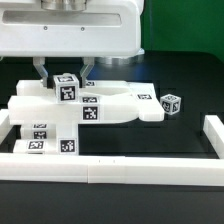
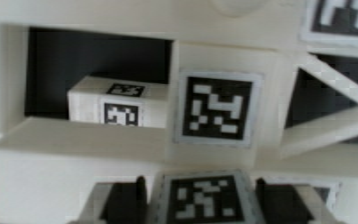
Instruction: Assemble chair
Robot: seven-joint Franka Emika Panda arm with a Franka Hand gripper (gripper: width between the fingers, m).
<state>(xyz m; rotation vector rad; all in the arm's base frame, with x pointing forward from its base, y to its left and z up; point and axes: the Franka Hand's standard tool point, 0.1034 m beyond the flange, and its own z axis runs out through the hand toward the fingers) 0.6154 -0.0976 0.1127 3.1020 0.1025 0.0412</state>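
Note:
The chair's white parts lie clustered at the exterior view's left: a flat panel [image 1: 120,100] with tags, blocky pieces [image 1: 42,138] stacked in front of it, and a small tagged cube [image 1: 172,102] apart at the right. My gripper [image 1: 65,78] hangs from the housing over the cluster, with a finger on each side of a tagged white block [image 1: 67,89]. In the wrist view the dark fingers [image 2: 133,196] press on both sides of this block [image 2: 201,198]. Beyond it are a slotted panel [image 2: 218,106] and a tagged white block seen through an opening.
The large white robot housing [image 1: 70,35] fills the top. Long plain white rails run along the front [image 1: 120,166], the right [image 1: 214,135] and the left [image 1: 5,125] of the black table.

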